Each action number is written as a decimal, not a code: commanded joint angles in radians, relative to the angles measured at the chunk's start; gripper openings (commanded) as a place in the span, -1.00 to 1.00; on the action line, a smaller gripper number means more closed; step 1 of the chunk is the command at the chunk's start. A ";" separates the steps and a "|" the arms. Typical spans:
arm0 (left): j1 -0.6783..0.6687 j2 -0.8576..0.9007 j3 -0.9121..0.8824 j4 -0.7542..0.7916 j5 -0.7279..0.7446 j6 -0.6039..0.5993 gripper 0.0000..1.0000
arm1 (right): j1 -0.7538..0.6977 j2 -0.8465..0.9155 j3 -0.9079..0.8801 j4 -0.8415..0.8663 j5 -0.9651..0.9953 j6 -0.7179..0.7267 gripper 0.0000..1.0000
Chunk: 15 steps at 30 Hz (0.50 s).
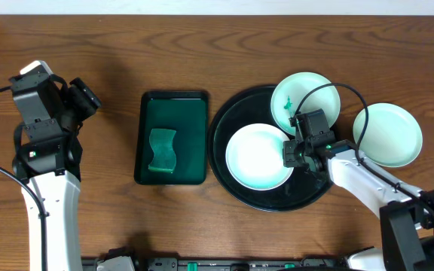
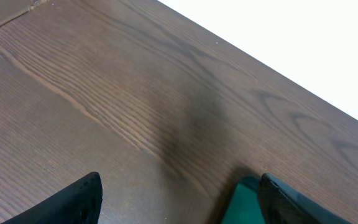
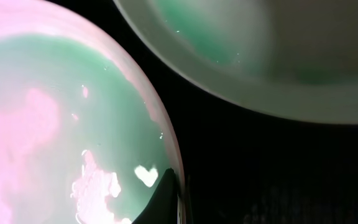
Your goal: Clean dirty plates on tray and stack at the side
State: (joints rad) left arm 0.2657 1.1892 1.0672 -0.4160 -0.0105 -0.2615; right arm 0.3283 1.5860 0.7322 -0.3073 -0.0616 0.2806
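The black round tray (image 1: 232, 120) holds one white plate (image 1: 258, 156) lying flat in its middle. A second plate (image 1: 305, 102) with a green smear leans on the tray's far right rim. The third plate (image 1: 387, 134) lies on the table to the right of the tray. My right gripper (image 1: 292, 154) is at the middle plate's right rim. In the right wrist view one finger (image 3: 176, 193) lies over that plate's (image 3: 55, 112) rim, with the smeared plate (image 3: 241, 43) above and the black tray (image 3: 278, 168) between them. My left gripper (image 1: 85, 98) is open and empty at the far left.
A dark green rectangular tray (image 1: 148, 113) with a green sponge (image 1: 161, 150) stands left of the black tray. Its corner (image 2: 244, 202) shows between my left fingers (image 2: 179, 199) in the left wrist view. Bare wooden table lies along the back.
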 commanded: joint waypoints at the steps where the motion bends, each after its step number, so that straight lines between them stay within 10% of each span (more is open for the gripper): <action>1: 0.003 0.000 0.001 -0.002 -0.009 -0.001 0.60 | 0.006 -0.034 0.007 -0.011 -0.040 -0.005 -0.98; 15: 0.003 0.000 0.001 -0.002 -0.009 -0.001 0.60 | 0.006 -0.051 0.007 -0.018 -0.024 -0.005 -0.98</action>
State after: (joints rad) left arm 0.2657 1.1892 1.0672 -0.4160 -0.0105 -0.2615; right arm 0.3286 1.5616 0.7322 -0.3244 -0.0757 0.2806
